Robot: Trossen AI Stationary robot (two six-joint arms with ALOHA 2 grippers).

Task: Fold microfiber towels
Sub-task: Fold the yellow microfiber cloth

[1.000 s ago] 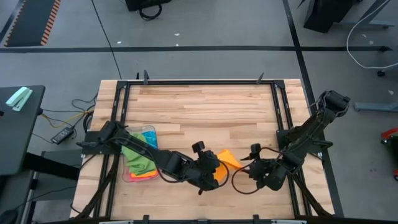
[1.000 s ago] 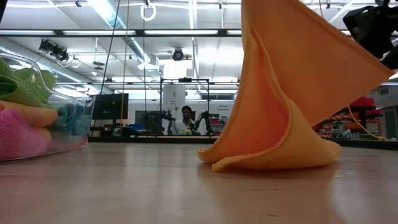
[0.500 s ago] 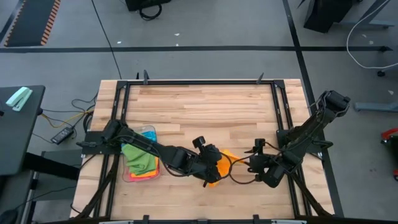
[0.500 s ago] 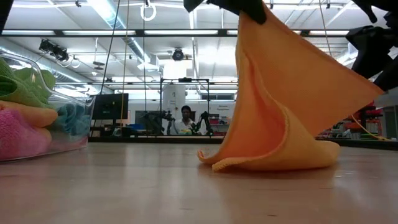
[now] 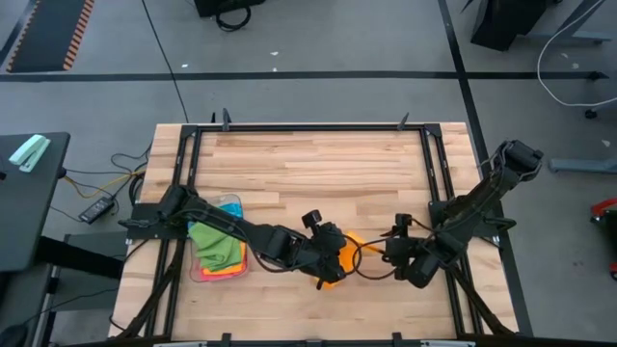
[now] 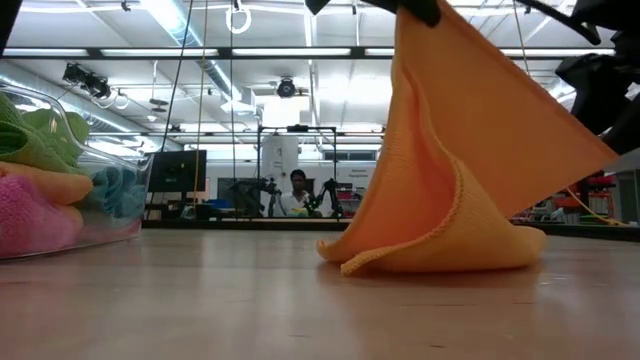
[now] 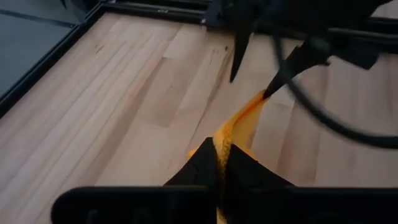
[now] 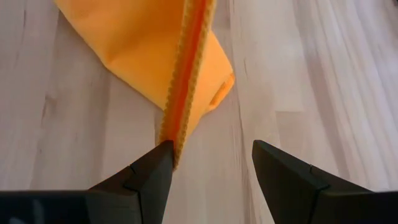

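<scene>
Reaching high across the table's front, the left gripper (image 5: 333, 260) is clamped on the top edge of the orange microfiber towel (image 6: 470, 170), lifting it into a tent whose hem rests on the wooden table (image 5: 318, 164). Opposite, the right gripper (image 8: 208, 165) stands wide, one finger touching the towel's corner without pinching it.

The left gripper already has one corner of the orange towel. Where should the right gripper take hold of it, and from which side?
On the raised hem of the orange towel next to the right gripper, probably. That edge stands upright beside one finger while the jaws are open, so sliding sideways would bring it between them. The left gripper is shut on the other corner, keeping the edge taut above the table.
</scene>
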